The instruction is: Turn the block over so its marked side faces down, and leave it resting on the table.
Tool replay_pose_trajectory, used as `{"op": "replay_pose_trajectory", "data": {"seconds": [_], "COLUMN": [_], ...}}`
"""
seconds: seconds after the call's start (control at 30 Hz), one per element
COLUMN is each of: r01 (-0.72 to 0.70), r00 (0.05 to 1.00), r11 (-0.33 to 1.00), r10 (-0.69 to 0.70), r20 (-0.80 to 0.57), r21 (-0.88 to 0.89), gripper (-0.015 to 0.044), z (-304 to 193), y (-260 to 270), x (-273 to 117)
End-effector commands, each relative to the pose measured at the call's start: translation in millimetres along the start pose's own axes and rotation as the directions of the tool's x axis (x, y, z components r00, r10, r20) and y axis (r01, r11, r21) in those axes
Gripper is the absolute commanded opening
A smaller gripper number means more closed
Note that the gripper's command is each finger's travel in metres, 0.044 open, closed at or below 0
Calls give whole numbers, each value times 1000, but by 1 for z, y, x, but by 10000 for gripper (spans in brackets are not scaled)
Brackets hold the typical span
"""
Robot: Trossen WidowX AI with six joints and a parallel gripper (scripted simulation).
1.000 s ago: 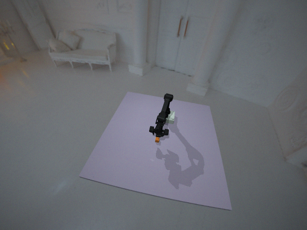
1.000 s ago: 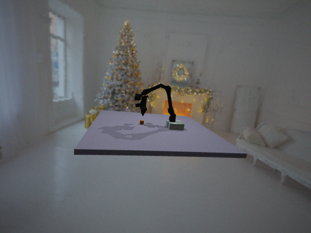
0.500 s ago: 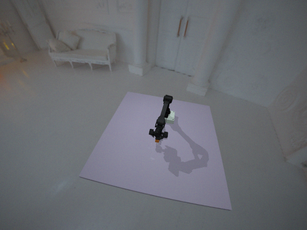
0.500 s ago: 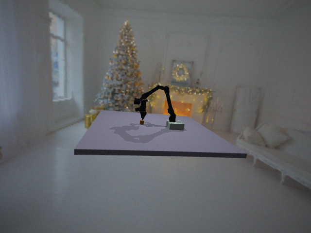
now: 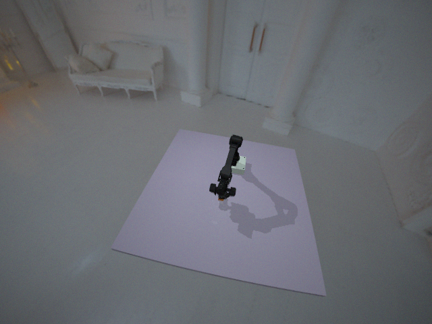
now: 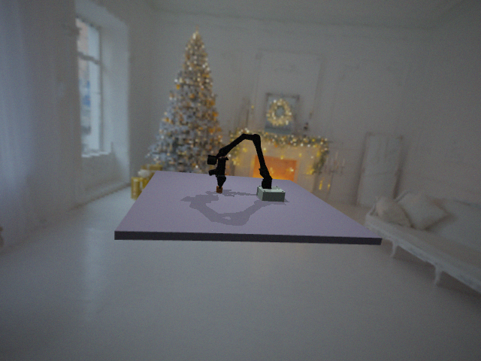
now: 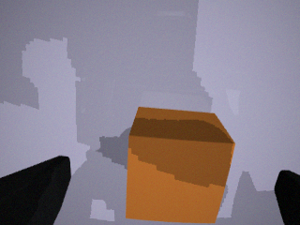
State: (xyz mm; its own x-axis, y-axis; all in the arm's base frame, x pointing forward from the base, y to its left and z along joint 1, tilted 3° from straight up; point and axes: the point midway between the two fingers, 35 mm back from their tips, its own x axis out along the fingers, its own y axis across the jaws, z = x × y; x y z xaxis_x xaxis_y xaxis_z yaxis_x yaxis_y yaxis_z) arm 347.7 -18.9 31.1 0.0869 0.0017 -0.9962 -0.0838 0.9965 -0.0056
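The orange block (image 5: 221, 199) (image 6: 219, 189) (image 7: 175, 178) rests on the pale lilac table (image 5: 167, 237) (image 6: 163, 227). The wrist view shows its top and one side, both plain orange and partly in shadow. No mark shows on these faces; the other sides are hidden. My gripper (image 6: 220, 185) (image 7: 178, 176) points down just above the block and is open and empty. In the wrist view, one finger stands left of the block and one right, with a gap on each side. The top camera sees the block mostly covered by the arm.
The black arm rises from a pale green base box (image 5: 239, 170) (image 6: 271, 194) and arches over to the block. The arm's shadow (image 5: 260, 225) (image 6: 229, 219) falls across the table. The table's edges lie well away from the block.
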Motion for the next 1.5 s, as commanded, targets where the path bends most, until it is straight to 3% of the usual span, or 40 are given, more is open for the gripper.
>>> {"op": "replay_pose_trajectory", "data": {"seconds": [0.0, 0.17, 0.5, 1.07, 1.17, 1.47], "r01": [2, 2, 2, 2, 2, 1], "r00": [1000, 1000, 1000, 1000, 1000, 1000], "r11": [1000, 1000, 1000, 1000, 1000, 1000], "r10": [-2, -2, -2, -2, -2, -1], "r20": [-10, -10, -10, -10, -10, 1], "r21": [5, 5, 5, 5, 5, 6], "gripper": [440, 440, 177, 64, 0, 0], "z": [-2, -2, -2, -2, -2, -2], "y": [0, 0, 0, 0, 0, 0], "x": [10, 15, 15, 15, 4, -14]}}
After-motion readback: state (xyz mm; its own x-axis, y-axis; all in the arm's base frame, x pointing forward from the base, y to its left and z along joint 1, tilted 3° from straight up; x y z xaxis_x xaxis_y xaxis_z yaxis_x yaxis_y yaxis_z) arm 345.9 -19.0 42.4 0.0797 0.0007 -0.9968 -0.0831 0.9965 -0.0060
